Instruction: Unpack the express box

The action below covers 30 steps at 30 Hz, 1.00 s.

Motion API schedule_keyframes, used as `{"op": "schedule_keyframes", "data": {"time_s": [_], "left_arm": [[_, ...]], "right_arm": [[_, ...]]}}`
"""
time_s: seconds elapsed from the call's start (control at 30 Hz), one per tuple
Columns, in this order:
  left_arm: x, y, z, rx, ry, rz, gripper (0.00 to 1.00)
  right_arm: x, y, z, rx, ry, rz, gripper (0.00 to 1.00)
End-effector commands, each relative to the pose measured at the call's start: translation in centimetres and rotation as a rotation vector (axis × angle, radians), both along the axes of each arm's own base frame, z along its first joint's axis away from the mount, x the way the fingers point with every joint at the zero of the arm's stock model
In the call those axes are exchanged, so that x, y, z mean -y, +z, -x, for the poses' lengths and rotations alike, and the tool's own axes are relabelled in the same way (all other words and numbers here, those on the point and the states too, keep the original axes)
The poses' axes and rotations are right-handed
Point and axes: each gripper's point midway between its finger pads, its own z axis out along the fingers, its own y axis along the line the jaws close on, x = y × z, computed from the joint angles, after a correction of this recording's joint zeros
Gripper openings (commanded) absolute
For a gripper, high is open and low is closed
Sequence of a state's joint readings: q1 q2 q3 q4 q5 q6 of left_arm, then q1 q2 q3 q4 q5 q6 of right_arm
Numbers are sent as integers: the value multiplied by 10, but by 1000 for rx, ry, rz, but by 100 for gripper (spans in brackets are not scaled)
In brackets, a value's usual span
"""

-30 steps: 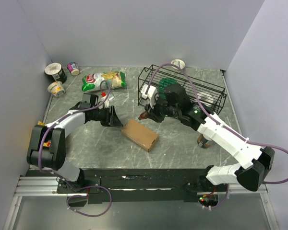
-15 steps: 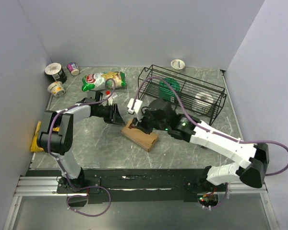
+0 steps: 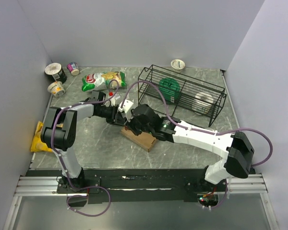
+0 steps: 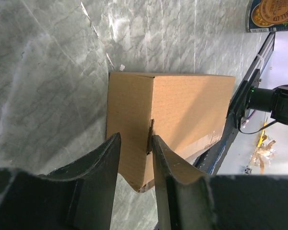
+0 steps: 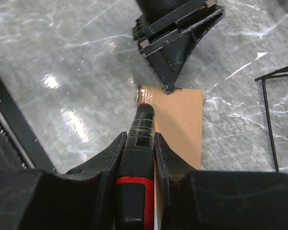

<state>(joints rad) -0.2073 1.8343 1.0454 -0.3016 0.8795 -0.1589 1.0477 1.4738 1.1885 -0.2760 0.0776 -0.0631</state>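
The express box [image 3: 146, 139], a flat brown carton, lies shut on the marble table in the middle. My left gripper [image 3: 120, 117] points at its far-left end. In the left wrist view its jaws [image 4: 136, 140] stand narrowly apart, with the box [image 4: 192, 105] and its near corner showing in the gap; contact cannot be told. My right gripper [image 3: 133, 125] hangs over the same end, shut on a black cutter with a red band [image 5: 140, 158]. The cutter's tip sits at the box's [image 5: 182, 120] left edge, close to the left gripper [image 5: 169, 87].
A black wire basket [image 3: 216, 91] stands at the back right, holding a green item [image 3: 169, 88] and a white roll [image 3: 201, 100]. A chip bag [image 3: 104, 80] and three cups [image 3: 55, 72] sit at the back left. A yellow wrapper [image 3: 38, 136] lies at the left edge.
My right arm moved a little left and down over the box's left end, cutter in its grip. The left gripper reached right to that end and its jaws narrowed.
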Motion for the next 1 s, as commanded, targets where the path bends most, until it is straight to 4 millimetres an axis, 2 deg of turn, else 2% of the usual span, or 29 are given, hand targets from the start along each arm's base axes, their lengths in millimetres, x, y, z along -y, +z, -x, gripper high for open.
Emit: {"op": "schedule_keyframes", "data": {"time_s": [0.0,0.3,0.67,0.97], "left_arm": [[-1,-9,-2,-15,8,-31,38],[-1,-16,-4,-33,30,-35,37],[-2,-25,-7,-63,39,-50,35],[-2,-28,-10,-74,44,-54,34]], "right_arm": [[-18,29,-15,73,-68,-127,0],[-31,23,-15,46,-81,-173,0],[-35,4,-7,47,-8,-150,0],[-36,-1,-9,68,0,-131,0]]}}
